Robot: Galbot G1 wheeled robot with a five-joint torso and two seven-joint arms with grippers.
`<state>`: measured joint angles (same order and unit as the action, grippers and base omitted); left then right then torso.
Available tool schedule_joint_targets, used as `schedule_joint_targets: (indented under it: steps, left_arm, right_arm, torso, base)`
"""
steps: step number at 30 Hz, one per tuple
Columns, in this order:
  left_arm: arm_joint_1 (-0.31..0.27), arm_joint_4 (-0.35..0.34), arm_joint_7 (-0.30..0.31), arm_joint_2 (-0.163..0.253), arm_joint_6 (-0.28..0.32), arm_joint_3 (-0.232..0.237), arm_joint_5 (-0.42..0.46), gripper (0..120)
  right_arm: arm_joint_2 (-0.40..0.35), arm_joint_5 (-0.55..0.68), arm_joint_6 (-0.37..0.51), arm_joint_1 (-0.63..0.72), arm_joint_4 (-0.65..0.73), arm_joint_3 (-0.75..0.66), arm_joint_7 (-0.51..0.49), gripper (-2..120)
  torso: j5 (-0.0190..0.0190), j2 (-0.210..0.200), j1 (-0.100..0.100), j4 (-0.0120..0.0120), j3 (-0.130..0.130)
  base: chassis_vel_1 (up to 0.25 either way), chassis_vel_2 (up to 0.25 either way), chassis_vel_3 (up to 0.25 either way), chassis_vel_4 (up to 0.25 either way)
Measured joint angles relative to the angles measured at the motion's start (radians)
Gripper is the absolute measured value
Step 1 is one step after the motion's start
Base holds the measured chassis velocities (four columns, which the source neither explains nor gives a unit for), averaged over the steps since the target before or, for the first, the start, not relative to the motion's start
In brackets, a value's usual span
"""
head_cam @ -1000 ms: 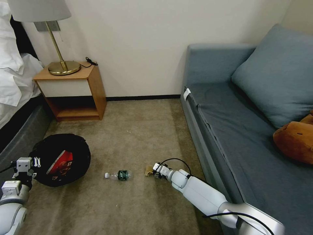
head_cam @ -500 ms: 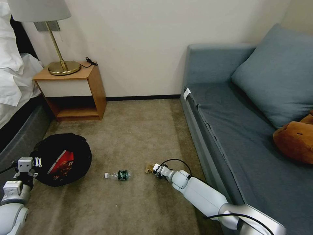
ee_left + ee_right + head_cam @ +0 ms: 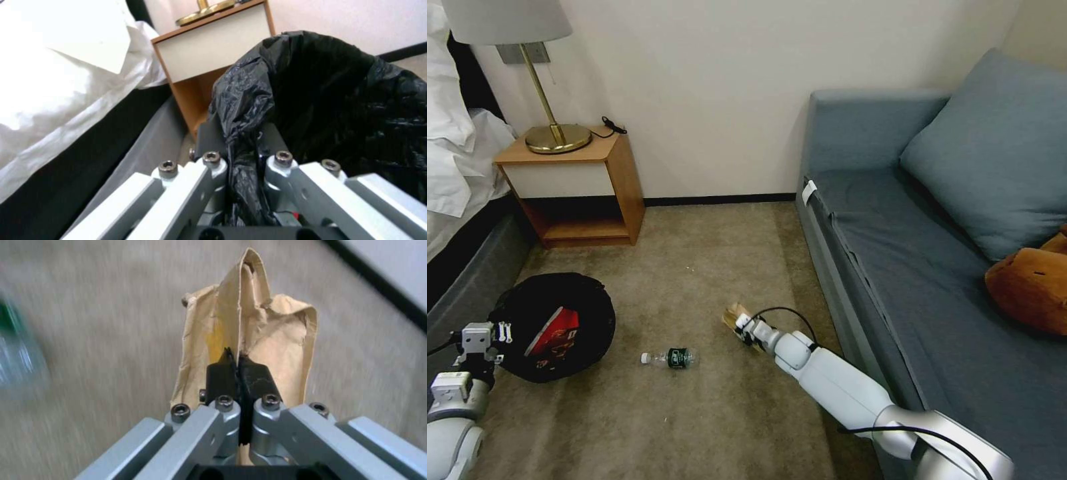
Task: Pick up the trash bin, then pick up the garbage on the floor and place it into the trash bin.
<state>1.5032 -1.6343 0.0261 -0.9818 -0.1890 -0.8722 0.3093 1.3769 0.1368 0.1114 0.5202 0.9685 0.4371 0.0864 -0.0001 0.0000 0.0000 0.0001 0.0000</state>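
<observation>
The trash bin, lined with a crinkled black bag, hangs at the lower left with a red-and-white wrapper inside. My left gripper is shut on the bin's rim; in the left wrist view the bag's edge is pinched between the fingers. My right gripper is shut on a crumpled brown paper bag, lifted off the carpet beside the sofa. The right wrist view shows the paper bag clamped between the black fingers. A small clear bottle with a green label lies on the carpet between the two arms.
A blue sofa with a cushion runs along the right. A wooden nightstand with a brass lamp stands against the back wall. A bed with white linen borders the left. Open carpet lies in the middle.
My right gripper has risen and moved slightly away from me with the paper bag, lifting it off the carpet. The bin and left arm have barely shifted.
</observation>
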Motion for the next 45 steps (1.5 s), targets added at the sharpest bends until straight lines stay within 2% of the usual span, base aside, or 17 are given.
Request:
schedule_joint_targets:
  steps: [1,4,5,8,13,14,16,18,27,45]
  left_arm:
    - [0.000,0.000,0.000,0.000,0.000,0.000,0.000,5]
    - [0.005,-0.026,-0.016,0.002,0.004,0.018,0.012,5]
    - [0.005,-0.026,-0.016,0.002,0.004,0.018,0.012,5]
    - [-0.004,-0.040,-0.020,-0.002,0.009,0.034,0.011,5]
    - [-0.009,-0.045,-0.020,-0.004,0.013,0.042,0.009,5]
    - [-0.013,-0.055,-0.020,-0.007,0.017,0.051,0.009,5]
    - [-0.013,-0.061,-0.018,-0.008,0.019,0.054,0.009,5]
    - [-0.001,-0.103,-0.019,-0.016,0.023,0.067,0.008,5]
    - [-0.001,-0.126,-0.018,-0.030,0.027,0.084,-0.001,5]
    - [0.010,-0.141,-0.018,-0.048,0.025,0.083,-0.005,5]
  right_arm:
    - [0.000,0.000,0.000,0.000,0.000,0.000,0.000,0]
    - [-0.001,0.098,0.036,-0.012,0.149,0.021,-0.033,0]
    - [-0.001,0.098,0.036,-0.012,0.149,0.021,-0.033,0]
    - [0.010,0.192,0.066,-0.022,0.271,0.046,-0.062,0]
    - [0.019,0.240,0.082,-0.027,0.320,0.058,-0.075,0]
    - [0.035,0.299,0.101,-0.037,0.376,0.081,-0.091,0]
    - [0.037,0.319,0.107,-0.042,0.390,0.091,-0.099,0]
    - [0.058,0.383,0.110,-0.061,0.436,0.126,-0.108,0]
    - [0.112,0.458,0.077,-0.081,0.453,0.186,-0.127,0]
    - [0.191,0.425,0.034,-0.069,0.339,0.225,-0.145,2]
  torso:
    - [0.0000,0.000,0.000,0.0000,0.000]
    - [0.0000,0.000,0.000,-0.0001,0.000]
    - [0.0000,0.000,0.000,-0.0001,0.000]
    - [0.0000,0.000,0.000,-0.0001,0.000]
    - [0.0000,0.000,0.000,0.0000,0.000]
    - [0.0000,0.000,0.000,0.0002,0.000]
    - [-0.0001,0.000,0.000,-0.0003,0.000]
    - [0.0001,0.000,0.000,-0.0001,0.000]
    - [0.0000,0.000,0.000,-0.0001,0.000]
    - [0.0001,0.000,0.000,-0.0001,0.000]
  base:
    - [0.000,0.000,0.000,0.000]
    - [0.000,0.000,0.000,0.000]
    - [0.000,0.000,0.000,0.000]
    - [0.000,0.000,0.000,0.000]
    - [0.000,0.000,0.000,0.000]
    - [0.000,0.000,0.000,0.000]
    - [0.000,0.000,0.000,0.000]
    - [0.000,0.000,0.000,0.000]
    - [0.000,0.000,0.000,0.000]
    - [0.000,0.000,0.000,0.000]
